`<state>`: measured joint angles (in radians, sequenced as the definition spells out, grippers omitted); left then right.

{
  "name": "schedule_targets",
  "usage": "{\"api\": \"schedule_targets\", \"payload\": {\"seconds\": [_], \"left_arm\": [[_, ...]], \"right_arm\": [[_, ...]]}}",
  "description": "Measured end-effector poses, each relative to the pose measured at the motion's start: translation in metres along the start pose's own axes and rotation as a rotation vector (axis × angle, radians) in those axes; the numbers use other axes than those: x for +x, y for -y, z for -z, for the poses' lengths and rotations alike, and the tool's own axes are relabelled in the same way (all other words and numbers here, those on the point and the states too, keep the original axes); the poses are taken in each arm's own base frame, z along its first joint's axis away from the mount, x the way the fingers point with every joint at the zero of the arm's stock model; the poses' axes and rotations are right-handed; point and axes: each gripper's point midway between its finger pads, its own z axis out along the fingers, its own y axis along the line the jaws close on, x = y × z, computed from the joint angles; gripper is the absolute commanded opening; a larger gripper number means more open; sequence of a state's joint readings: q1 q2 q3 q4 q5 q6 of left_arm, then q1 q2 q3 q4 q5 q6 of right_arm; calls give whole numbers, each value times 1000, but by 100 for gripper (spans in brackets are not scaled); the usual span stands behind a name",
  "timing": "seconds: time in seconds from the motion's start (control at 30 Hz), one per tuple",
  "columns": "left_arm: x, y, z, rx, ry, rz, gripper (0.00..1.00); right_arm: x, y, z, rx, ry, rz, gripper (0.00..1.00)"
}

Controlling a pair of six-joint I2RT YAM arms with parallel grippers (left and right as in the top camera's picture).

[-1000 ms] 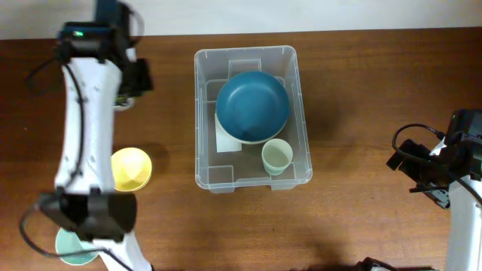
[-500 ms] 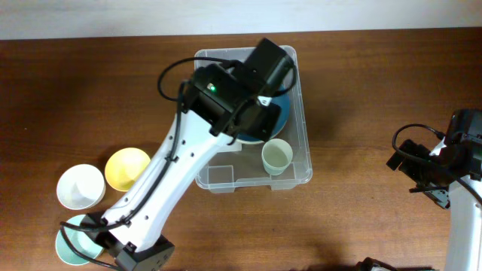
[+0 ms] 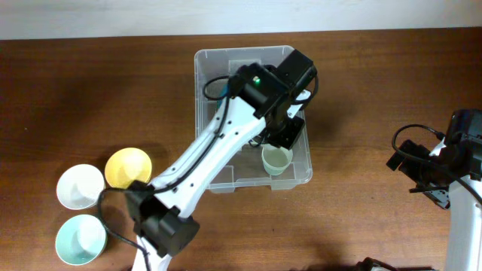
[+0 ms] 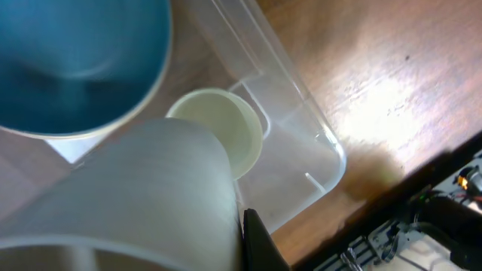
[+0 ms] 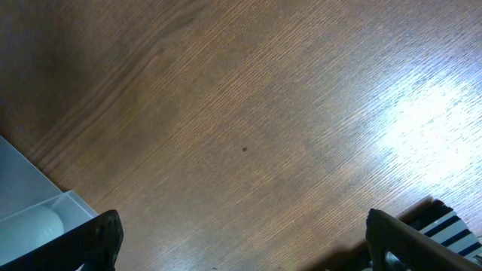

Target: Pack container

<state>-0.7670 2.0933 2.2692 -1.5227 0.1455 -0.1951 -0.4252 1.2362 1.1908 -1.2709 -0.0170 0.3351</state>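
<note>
Now my left pincer (image 3: 289,134), pinched onto a whitish cup (image 4: 128,196), hangs over the container (image 3: 248,53); next I'd lower it into the pale-green cup (image 4: 222,135) and release, right pincer (image 5: 245,248) idle, spread.

Brown wooden table (image 3: 376,90). Clear container (image 3: 245,50) at centre, toward 12 o'clock. Bowl cluster at 8 o'clock: yellow bowl (image 3: 127,167), white bowl (image 3: 80,187) just beside, pale teal bowl (image 3: 79,239) toward 7.
</note>
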Motion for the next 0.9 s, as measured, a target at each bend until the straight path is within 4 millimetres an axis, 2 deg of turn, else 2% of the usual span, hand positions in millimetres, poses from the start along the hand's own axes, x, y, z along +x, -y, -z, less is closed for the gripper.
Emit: {"api": "schedule_targets", "payload": {"seconds": [0.13,0.17,0.2,0.23,0.33,0.37,0.47,0.57,0.67,0.73,0.77,0.8,0.9], "left_arm": [[4,6,-17,11,-51,-19,0],[4,9,-20,15,-57,-24,3],[5,11,-21,18,-61,-30,10],[6,12,-22,18,-63,-35,32],[7,15,-22,22,-65,-50,38],[7,15,-22,23,-66,-50,46],[7,15,-22,21,-67,-54,46],[13,4,-21,-38,-89,-50,46],[23,-41,-11,-228,-125,11,47],[21,-74,3,-328,-100,85,50],[20,-93,15,-372,-77,138,51],[20,-119,34,-417,-31,221,52],[32,-177,88,-474,89,430,56]], "right_arm": [[0,0,0,0,0,0,99],[0,0,0,0,0,0,99],[0,0,0,0,0,0,99],[0,0,0,0,0,0,99],[0,0,0,0,0,-1,99],[0,0,0,0,0,-1,99],[0,0,0,0,0,-1,99],[0,0,0,0,0,0,99],[0,0,0,0,0,0,99],[0,0,0,0,1,-1,99],[0,0,0,0,1,0,99],[0,0,0,0,1,-1,99],[0,0,0,0,1,0,99]]}}
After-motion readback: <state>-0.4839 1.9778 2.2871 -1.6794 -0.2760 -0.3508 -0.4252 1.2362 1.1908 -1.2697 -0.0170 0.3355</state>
